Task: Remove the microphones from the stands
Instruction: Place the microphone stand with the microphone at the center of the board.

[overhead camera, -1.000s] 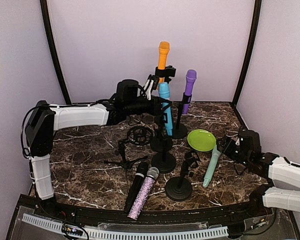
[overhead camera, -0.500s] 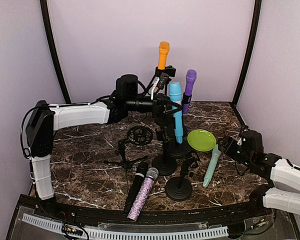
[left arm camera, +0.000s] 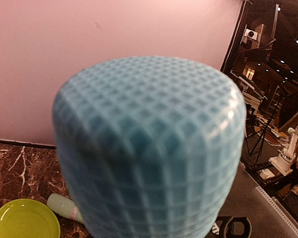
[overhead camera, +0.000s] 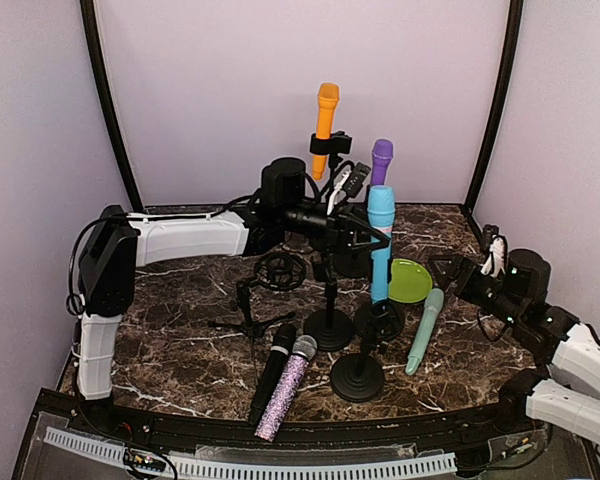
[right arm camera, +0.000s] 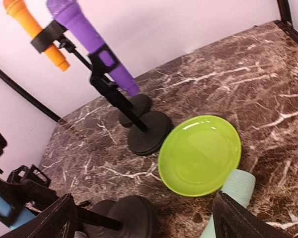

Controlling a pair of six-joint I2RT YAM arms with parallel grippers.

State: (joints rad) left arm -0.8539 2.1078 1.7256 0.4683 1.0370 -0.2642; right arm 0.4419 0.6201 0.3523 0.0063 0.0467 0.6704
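Observation:
My left gripper [overhead camera: 364,238] is shut on the blue microphone [overhead camera: 381,245] and holds it upright in the air, to the right of the empty black stand [overhead camera: 329,322]. The microphone's lower end hangs just above the clip of the front stand [overhead camera: 358,376]. In the left wrist view its blue mesh head [left arm camera: 149,148] fills the frame and hides my fingers. My right gripper [overhead camera: 468,281] is open and empty, well above the table's right side, near the mint microphone [overhead camera: 424,332]. Its fingers [right arm camera: 52,220] frame the green plate [right arm camera: 199,154].
An orange microphone [overhead camera: 326,113] and a purple one [overhead camera: 380,160] stand in stands at the back; both show in the right wrist view [right arm camera: 32,29] [right arm camera: 87,37]. A black microphone [overhead camera: 271,372] and a glitter one [overhead camera: 287,386] lie at the front. A small tripod mount [overhead camera: 272,274] stands at left-centre.
My left arm has carried the blue microphone to the right, away from its stand. My right gripper has risen.

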